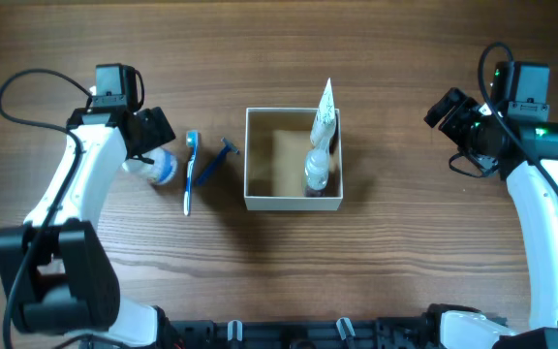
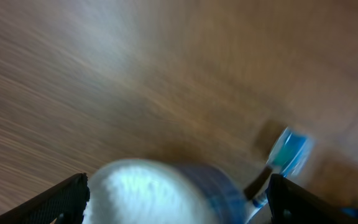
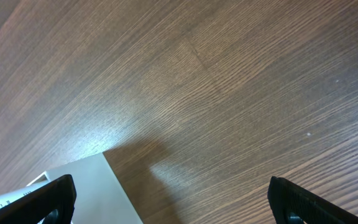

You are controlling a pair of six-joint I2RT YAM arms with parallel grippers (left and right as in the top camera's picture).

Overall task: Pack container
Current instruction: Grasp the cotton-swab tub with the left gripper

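Observation:
The container [image 1: 293,202], a square white-walled box with a tan floor, sits at the table's middle. Inside its right side stand a white tube [image 1: 325,111] and a clear bottle [image 1: 317,172]. Left of it lie a blue razor [image 1: 213,165] and a blue toothbrush [image 1: 190,171]. My left gripper [image 1: 151,155] is open, its fingers on either side of a small round jar [image 1: 162,170] with a white lid and blue side; the jar shows at the bottom of the blurred left wrist view [image 2: 160,199], with the toothbrush head [image 2: 291,149] beyond. My right gripper [image 1: 453,121] is open and empty, right of the box. The box corner shows in the right wrist view [image 3: 86,186].
The table is brown wood [image 1: 405,252]. Black cables loop near each arm at the far left [image 1: 27,97] and far right [image 1: 487,58].

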